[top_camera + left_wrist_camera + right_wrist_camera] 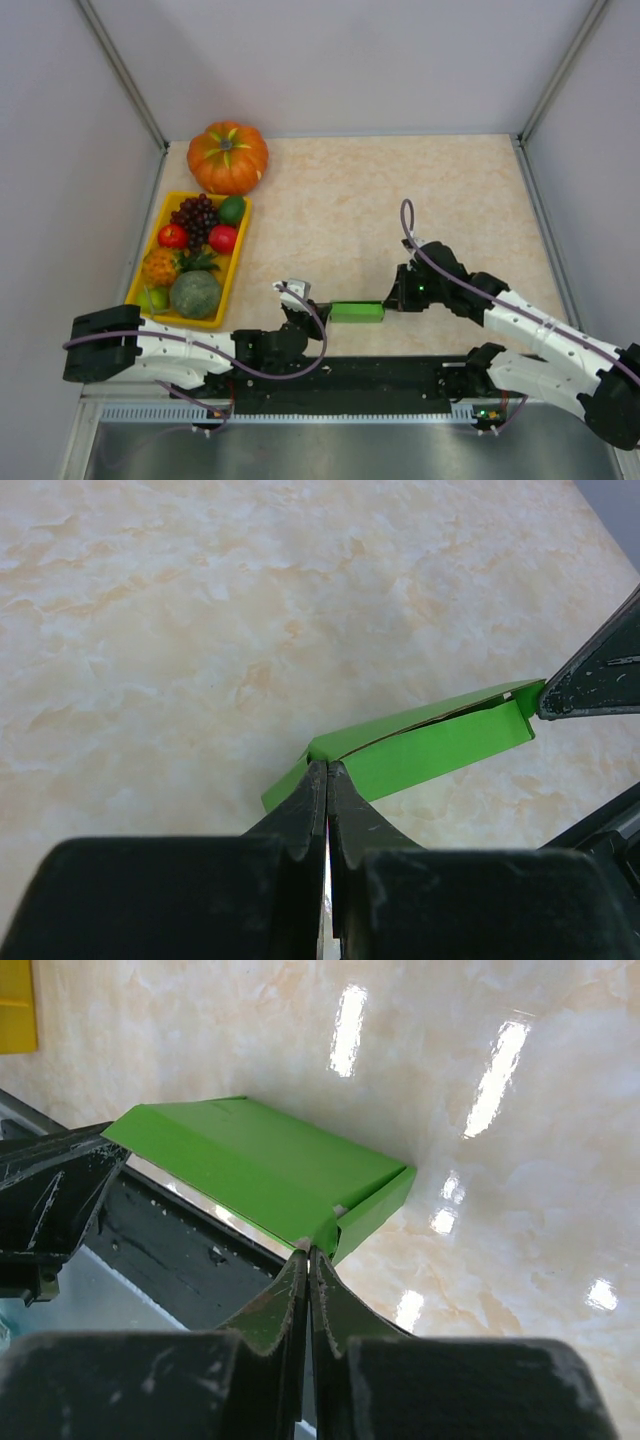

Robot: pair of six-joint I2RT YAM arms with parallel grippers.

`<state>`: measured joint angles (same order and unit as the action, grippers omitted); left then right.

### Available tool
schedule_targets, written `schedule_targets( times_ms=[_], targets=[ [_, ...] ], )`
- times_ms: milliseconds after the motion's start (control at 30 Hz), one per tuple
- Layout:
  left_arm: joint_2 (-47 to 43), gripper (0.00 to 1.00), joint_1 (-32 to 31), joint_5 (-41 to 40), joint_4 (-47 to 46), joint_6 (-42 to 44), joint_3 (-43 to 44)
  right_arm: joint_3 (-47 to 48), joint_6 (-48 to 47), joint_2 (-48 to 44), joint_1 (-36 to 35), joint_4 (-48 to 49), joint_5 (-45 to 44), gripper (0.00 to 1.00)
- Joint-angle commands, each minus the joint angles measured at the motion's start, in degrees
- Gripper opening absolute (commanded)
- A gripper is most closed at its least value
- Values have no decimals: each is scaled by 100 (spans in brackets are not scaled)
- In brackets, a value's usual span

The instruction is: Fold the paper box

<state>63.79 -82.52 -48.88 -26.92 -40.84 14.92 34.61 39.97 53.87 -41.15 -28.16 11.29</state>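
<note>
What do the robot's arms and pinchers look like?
The left arm and right arm are both made of white tube-shaped parts joined by chunky black joints. A thin purplish cable loops along each one. The left gripper and right gripper have black, pointed fingers with pale scuff marks.

1. box: 1, lower centre.
2. grippers: 2, namely left gripper and right gripper.
3. pumpkin: 1, upper left.
4. tray: 1, left of centre.
5. grapes: 1 bunch.
6. red fruit: 2; second red fruit to its right.
7. lime: 1.
8. pineapple: 1.
9. melon: 1.
10. small green fruit: 1, tray's lower left corner, kind unclear.
11. Items in tray, total: 7.
</note>
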Motion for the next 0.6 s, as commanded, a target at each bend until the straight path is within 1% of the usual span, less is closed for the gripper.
schedule_targets(
  times_ms=[0,133,167,200,233,300,567],
  targets=[
    [134,0,-71,362,767,-135,-94,273,-270,9,-69,-329,-338,4],
    [107,0,-62,379,776,-161,-138,424,-410,185,-78,-339,-215,14],
    [107,0,-71,380,767,-161,-138,467,-402,186,-78,-330,-206,20],
    [107,0,-62,388,767,-152,-138,476,-419,186,-78,-339,-206,21],
    [99,0,-71,388,758,-152,-138,503,-411,186,-78,-339,-223,25],
    [116,0,-62,406,732,-117,-138,564,-428,212,-78,-330,-197,27],
    [213,0,-62,397,688,-56,-77,696,-420,335,-262,-243,-92,28]
  ],
)
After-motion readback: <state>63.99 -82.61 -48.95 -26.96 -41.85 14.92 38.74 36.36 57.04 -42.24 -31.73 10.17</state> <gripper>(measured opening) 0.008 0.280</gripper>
